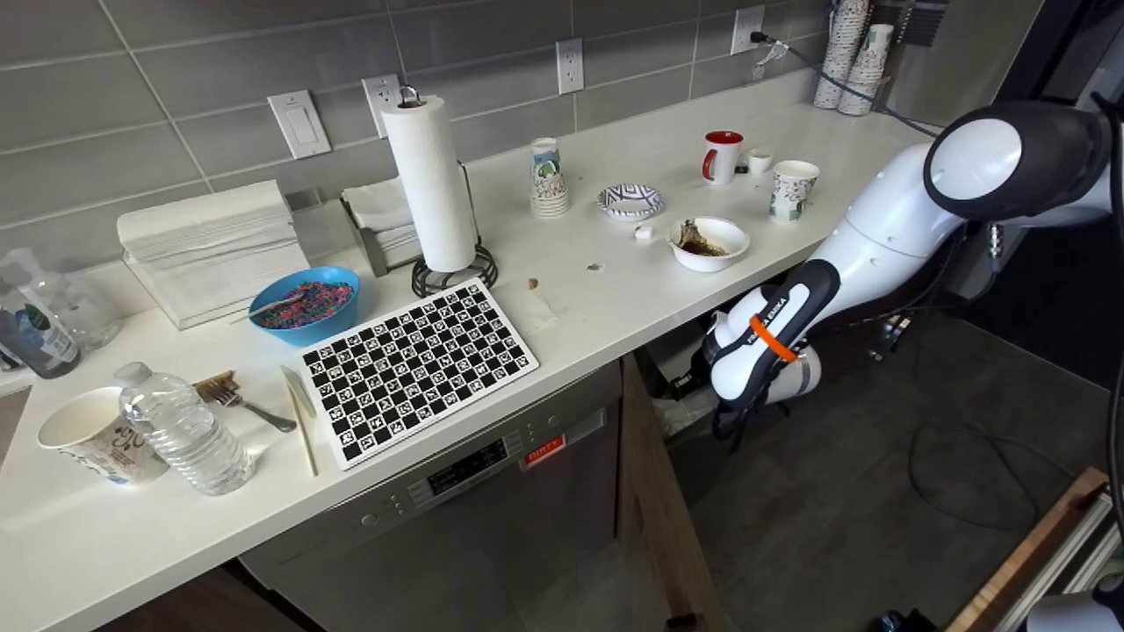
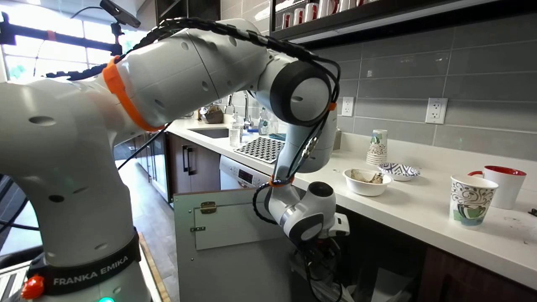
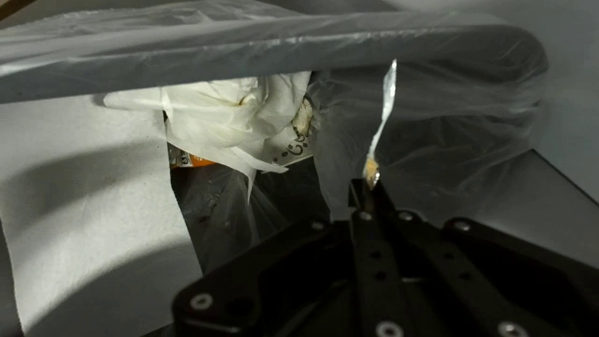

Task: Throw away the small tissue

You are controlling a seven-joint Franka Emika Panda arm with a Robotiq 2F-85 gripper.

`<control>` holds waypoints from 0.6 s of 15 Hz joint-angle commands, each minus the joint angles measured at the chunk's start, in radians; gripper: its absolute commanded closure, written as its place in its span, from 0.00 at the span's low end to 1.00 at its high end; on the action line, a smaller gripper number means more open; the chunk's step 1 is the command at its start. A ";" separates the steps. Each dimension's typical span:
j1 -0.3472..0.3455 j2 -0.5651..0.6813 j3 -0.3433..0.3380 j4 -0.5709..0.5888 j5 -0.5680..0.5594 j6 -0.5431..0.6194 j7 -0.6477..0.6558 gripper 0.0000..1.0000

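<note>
Gripper [image 3: 369,193] pinched narrow on the apparent small tissue [image 3: 387,99], pointing to one o'clock in wrist view; waste [image 3: 220,114] inside lined bin [image 3: 281,58] at ten o'clock; pick-up and carry judged done; release outstanding.

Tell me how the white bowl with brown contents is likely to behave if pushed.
Low and wide, the white bowl will probably slide rather than tip. It looks thin-walled, so it may be light and flex a little. It has no lid, so a jolt could shift or spill its brown contents.
</note>
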 commanded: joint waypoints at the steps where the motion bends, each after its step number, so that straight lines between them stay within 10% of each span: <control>1: -0.024 0.084 0.024 0.091 -0.019 0.030 0.025 1.00; 9: -0.027 0.165 0.045 0.203 -0.012 0.051 0.059 1.00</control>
